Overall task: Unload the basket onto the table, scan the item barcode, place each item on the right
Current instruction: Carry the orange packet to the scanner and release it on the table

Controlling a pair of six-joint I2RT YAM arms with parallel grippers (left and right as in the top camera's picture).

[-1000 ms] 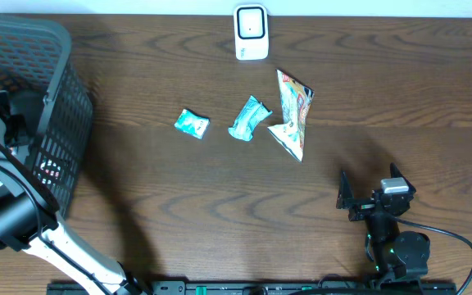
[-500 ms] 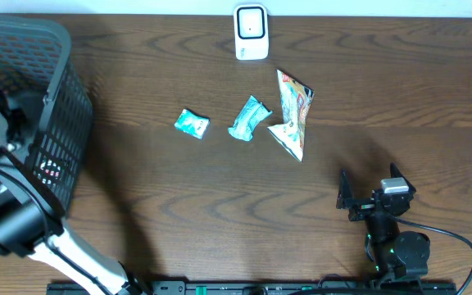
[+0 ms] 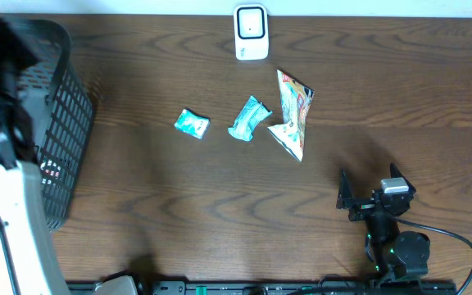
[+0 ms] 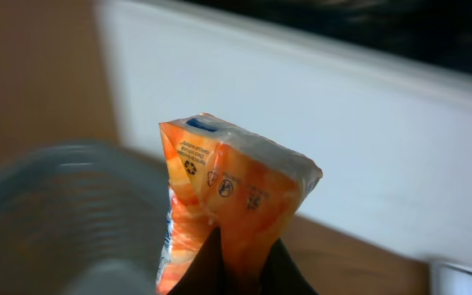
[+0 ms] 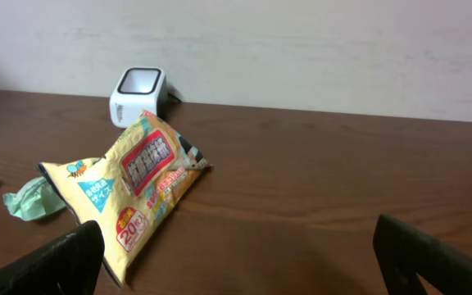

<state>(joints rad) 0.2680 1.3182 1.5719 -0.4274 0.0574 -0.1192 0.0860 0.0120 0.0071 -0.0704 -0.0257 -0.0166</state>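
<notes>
Packet (image 4: 234, 192) stands clamped in left tool (image 4: 240, 260), above it; right tool (image 5: 236, 246) gapes.

one each: orange bag (image 4: 228, 197), yellow bag (image 3: 292, 113), scanner (image 3: 251, 32), basket (image 3: 68, 123); two teal packets (image 3: 192, 124) (image 3: 249, 118)

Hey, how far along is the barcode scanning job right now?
Early. Done: the left gripper is shut on an orange packet, held up near the basket. In hand: getting it over to the white scanner, which it has not reached. Left: the scan itself. The right gripper sits open and idle.
</notes>
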